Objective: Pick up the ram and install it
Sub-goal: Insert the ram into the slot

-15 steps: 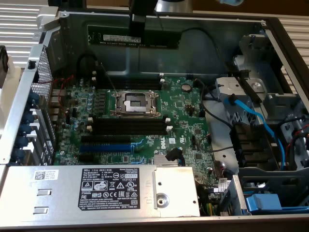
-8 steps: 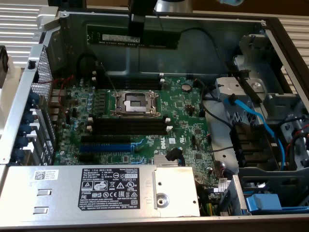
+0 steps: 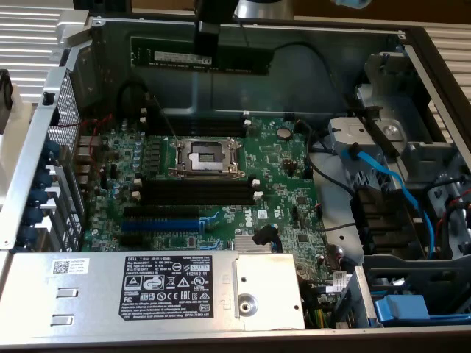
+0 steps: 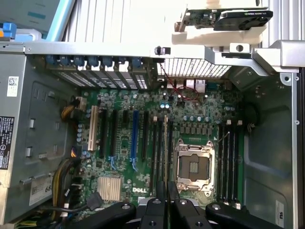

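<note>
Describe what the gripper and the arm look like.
The gripper is black, with angular linked fingers joined at round pivots that have pale centres. In the exterior view, a rounded silver-grey arm segment shows to the right of it.

In the exterior view, the pincer (image 3: 207, 59) is cut off by the picture's upper edge, so its body and the arm are mostly out of sight. One finger (image 3: 207, 40) covers a narrow middle strip of the ram (image 3: 165, 57). The print on the ram's white label is too small to read. In the wrist view the ram appears edge-on, both faces hidden. The small print on the power supply label (image 3: 165, 288) cannot be read.
</note>
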